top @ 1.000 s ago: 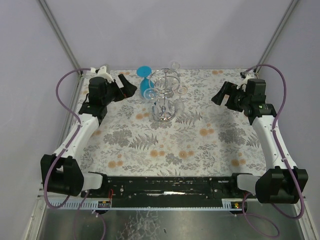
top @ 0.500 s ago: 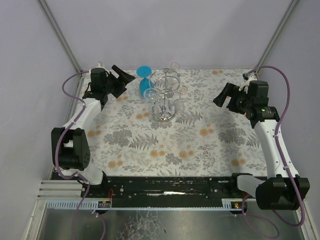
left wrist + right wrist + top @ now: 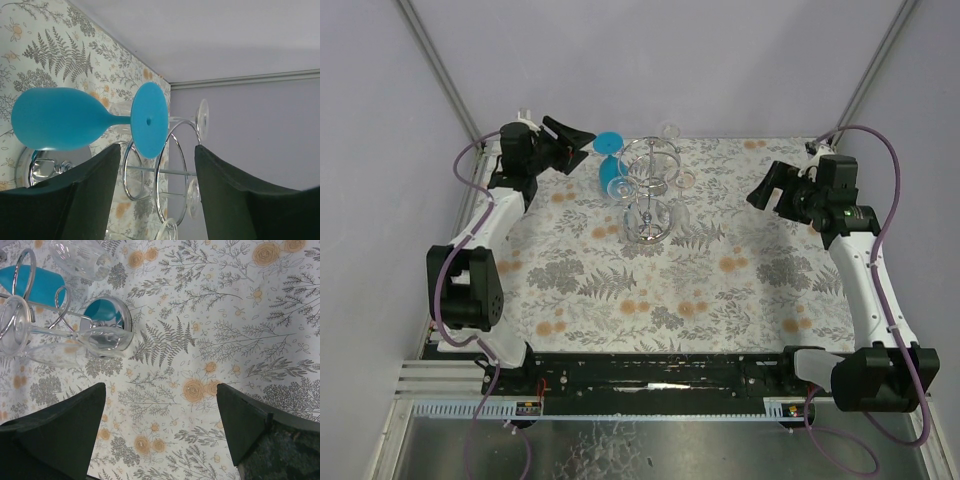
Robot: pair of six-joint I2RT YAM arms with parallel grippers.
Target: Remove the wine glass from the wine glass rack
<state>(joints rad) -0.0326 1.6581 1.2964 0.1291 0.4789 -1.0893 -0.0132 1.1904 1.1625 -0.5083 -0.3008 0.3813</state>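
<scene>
The chrome wine glass rack (image 3: pixel 649 190) stands at the back middle of the table, with its round base (image 3: pixel 648 232) on the cloth. A blue wine glass (image 3: pixel 610 160) hangs upside down on its left side, and clear wine glasses (image 3: pixel 680 180) hang on the other rings. My left gripper (image 3: pixel 576 146) is open, level with the blue glass's foot, just left of it and not touching. In the left wrist view the blue glass (image 3: pixel 60 125) and the rack rings (image 3: pixel 172 165) lie ahead of the open gripper (image 3: pixel 157 150). My right gripper (image 3: pixel 770 188) is open and empty, well right of the rack.
The flower-patterned cloth (image 3: pixel 720 280) covers the table. Grey walls and metal corner posts (image 3: pixel 440 75) close in the back and sides. In the right wrist view the rack base (image 3: pixel 107 315) and a clear glass (image 3: pixel 82 257) lie far ahead of the open gripper (image 3: pixel 161 386).
My left arm has swung back and up, and its gripper now points at the blue glass's foot at the top of the rack. The right arm has barely shifted.
</scene>
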